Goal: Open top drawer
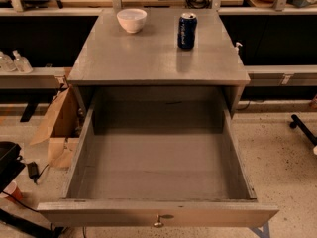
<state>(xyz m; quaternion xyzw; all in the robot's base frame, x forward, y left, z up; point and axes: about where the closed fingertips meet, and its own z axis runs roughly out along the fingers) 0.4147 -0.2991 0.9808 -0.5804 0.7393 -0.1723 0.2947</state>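
Note:
The top drawer of the grey cabinet stands pulled far out toward me. Its deep grey box shows an empty floor. Its wide front panel lies along the bottom of the view, with one small round brass knob at centre. The gripper is out of view; no arm or fingers show anywhere in the frame.
On the cabinet top stand a white bowl at the back left and a blue can at the back right. A cardboard box sits on the floor at the left. A black object is at the lower left. Shelving runs behind.

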